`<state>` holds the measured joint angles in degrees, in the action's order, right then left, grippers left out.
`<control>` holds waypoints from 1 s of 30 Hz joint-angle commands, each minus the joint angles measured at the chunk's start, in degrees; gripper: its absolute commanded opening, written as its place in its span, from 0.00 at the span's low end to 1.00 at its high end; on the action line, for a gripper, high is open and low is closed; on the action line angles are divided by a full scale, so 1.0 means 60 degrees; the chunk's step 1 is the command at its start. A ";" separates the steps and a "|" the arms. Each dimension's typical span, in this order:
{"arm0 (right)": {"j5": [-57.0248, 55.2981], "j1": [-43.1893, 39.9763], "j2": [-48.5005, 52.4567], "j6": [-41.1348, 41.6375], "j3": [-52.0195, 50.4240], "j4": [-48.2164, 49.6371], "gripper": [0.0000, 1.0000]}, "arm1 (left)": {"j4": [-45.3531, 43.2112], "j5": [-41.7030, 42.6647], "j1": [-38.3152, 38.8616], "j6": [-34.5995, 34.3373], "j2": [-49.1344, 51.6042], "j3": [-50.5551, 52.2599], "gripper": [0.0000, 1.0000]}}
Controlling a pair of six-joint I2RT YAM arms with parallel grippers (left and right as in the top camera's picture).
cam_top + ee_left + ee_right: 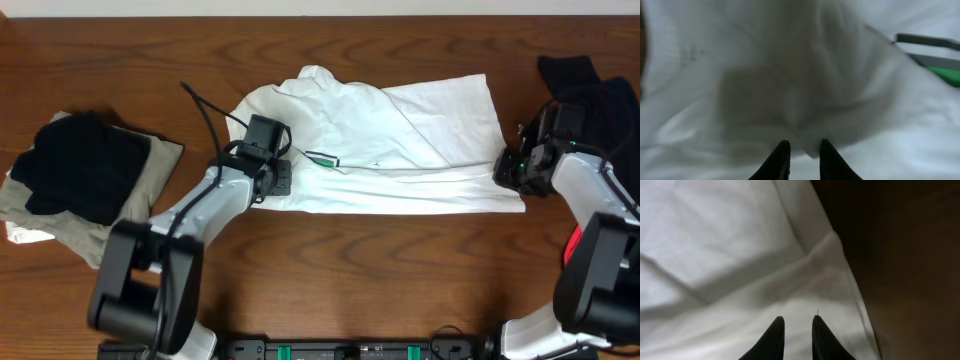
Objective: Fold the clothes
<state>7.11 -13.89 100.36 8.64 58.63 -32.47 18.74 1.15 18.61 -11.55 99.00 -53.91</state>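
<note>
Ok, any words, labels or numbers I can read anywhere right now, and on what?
No text can be read.
White T-shirt: small green logo with dark marking beside it, too small from overhead, blurred in the left wrist view.
Black garment at left: no print shows.

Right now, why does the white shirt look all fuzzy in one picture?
Left wrist view: the white T-shirt sits too close, so it blurs and its green logo smears. Right wrist view: sharper folds, the table dark in shadow. Overhead view: crisp, evenly lit.
</note>
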 commanded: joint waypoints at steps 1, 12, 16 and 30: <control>0.0076 0.0080 0.0539 -0.0091 -0.0062 0.0361 0.20 | -0.0379 -0.0007 0.0018 0.0171 0.0565 -0.0011 0.22; 0.0146 0.0076 0.1636 0.0011 -0.0058 0.2248 0.32 | -0.1898 -0.0047 0.0018 0.0168 0.0969 -0.0011 0.26; 0.0142 0.0076 0.1636 0.0011 -0.0058 0.2718 0.38 | -0.1781 -0.0051 0.0018 0.0168 0.0965 -0.0011 0.26; 0.0040 0.0058 0.1636 0.0011 -0.0062 0.2561 0.54 | -0.0535 -0.0375 0.0011 0.0168 0.0965 -0.0007 0.28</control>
<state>9.61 -13.85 108.27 8.47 59.33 -14.02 12.91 0.89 18.72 -11.53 103.81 -54.85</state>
